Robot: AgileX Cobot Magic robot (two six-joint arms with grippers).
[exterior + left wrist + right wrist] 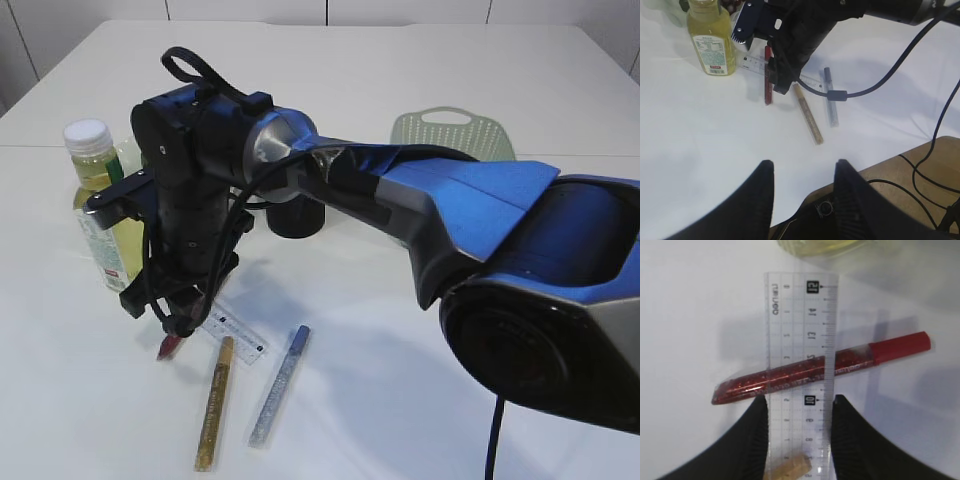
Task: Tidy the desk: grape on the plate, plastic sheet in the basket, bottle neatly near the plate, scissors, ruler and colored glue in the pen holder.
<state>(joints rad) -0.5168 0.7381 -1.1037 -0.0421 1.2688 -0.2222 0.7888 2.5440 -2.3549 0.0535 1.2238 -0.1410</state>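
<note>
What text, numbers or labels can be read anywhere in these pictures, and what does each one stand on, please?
"10", "12": boxed numbers on the clear ruler, right wrist view; they read upside down.
"11", "13": smaller numbers on the same ruler.
Brand word near the ruler's far end: mirrored, too unclear to spell.
Red glitter glue pen: print on the barrel, too blurred.
Bottle: label text and red mark, too small.
Gold glue pen, silver glue pen: nothing readable.

The bottle is standing just left of the right hand, crowding that side, while the gold glue pen and silver glue pen are lying close on its right. Bare bench is lying open in front and to the left.
</note>
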